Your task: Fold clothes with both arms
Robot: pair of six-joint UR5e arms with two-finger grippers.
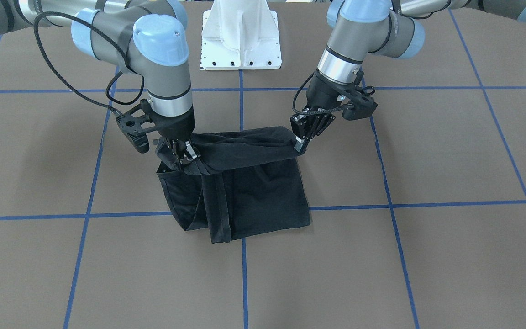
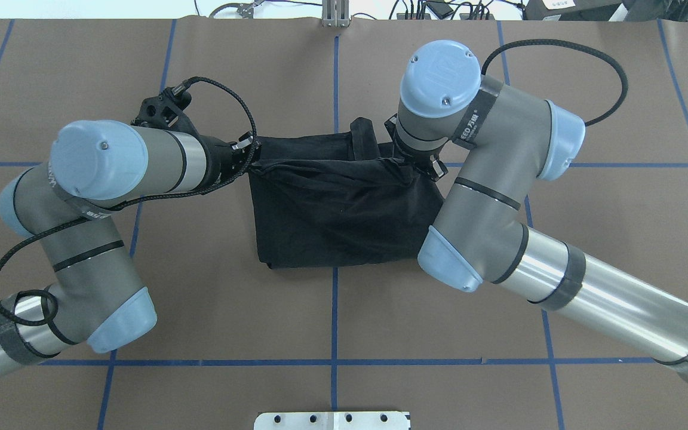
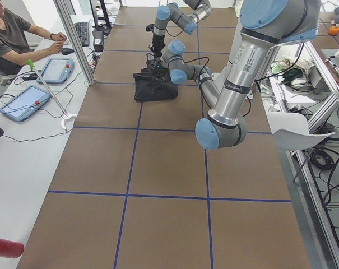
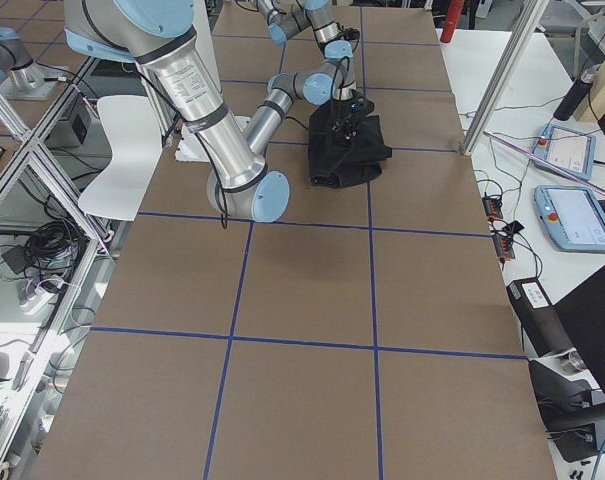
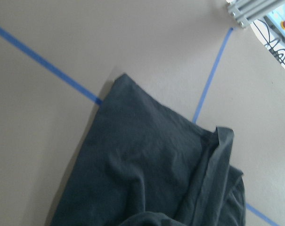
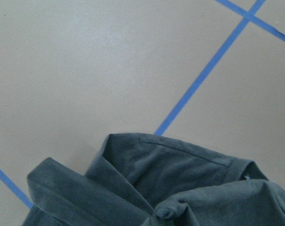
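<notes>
The shirt (image 1: 254,196) lies half folded on the table (image 1: 427,251), out in front of the pedestal (image 1: 241,36). One edge is lifted. The left gripper (image 1: 300,139) pinches one end of that edge and the right gripper (image 1: 181,155) clamps bunched cloth at the other.

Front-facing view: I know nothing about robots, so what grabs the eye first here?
A black T-shirt lies in the middle with one edge lifted and stretched. The big grey right arm, on the view's left, grips a bunched end in its fingers; the left arm pinches the other corner in its fingers. Blue tape lines grid the brown table.
</notes>
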